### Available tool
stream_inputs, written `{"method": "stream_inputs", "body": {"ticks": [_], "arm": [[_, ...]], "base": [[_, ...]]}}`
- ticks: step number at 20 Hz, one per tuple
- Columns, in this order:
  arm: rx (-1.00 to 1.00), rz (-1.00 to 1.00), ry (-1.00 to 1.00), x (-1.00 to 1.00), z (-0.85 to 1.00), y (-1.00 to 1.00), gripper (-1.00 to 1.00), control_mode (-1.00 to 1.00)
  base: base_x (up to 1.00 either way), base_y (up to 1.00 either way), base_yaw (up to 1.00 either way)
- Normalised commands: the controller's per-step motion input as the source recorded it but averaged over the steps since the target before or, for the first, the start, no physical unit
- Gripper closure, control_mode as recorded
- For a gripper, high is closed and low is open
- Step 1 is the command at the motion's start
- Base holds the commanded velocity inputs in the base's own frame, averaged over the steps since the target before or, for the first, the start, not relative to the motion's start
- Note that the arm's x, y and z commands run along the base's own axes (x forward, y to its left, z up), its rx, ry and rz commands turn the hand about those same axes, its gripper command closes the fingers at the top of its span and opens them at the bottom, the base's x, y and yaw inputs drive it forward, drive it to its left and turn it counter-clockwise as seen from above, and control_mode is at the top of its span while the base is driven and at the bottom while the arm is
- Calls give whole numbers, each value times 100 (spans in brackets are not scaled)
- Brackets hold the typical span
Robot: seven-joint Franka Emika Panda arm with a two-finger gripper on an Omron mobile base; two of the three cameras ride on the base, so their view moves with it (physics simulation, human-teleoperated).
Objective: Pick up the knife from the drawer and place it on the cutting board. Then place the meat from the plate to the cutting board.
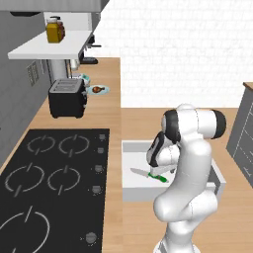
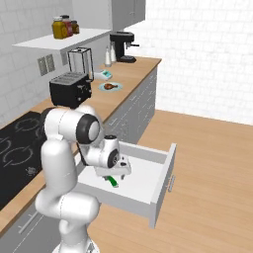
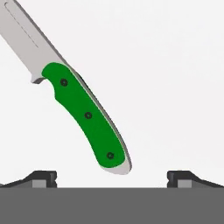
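I see one knife (image 3: pixel 83 113) in one white drawer (image 1: pixel 133 190); my claw (image 3: pixel 112 177) hangs released above; wooden table (image 1: pixel 109 79).

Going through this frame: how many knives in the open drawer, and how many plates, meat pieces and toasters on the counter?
Knife: 1
Plate: 1
Meat: 1
Toaster: 1
Total: 4

White brick walls (image 2: pixel 207 54), wooden floor (image 2: pixel 207 163), wood counter (image 1: pixel 106 99) with black cooktop (image 1: pixel 49 183), grey cabinets (image 2: pixel 133 108).
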Motion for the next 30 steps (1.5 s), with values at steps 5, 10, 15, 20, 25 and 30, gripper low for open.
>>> {"method": "stream_inputs", "body": {"ticks": [5,10,15,20,25,30], "arm": [[0,3,-8,34,-37,4,-100,-100],[0,0,0,38,-5,0,-100,-100],[0,0,1,9,-32,-1,-100,-100],[0,0,-1,0,-53,-16,100,-100],[0,0,-12,0,-51,-36,100,-100],[0,1,-8,0,-54,-36,100,-100]], "base": [[0,0,0],[0,0,0],[0,0,0],[0,0,0],[0,0,0],[0,0,0]]}}
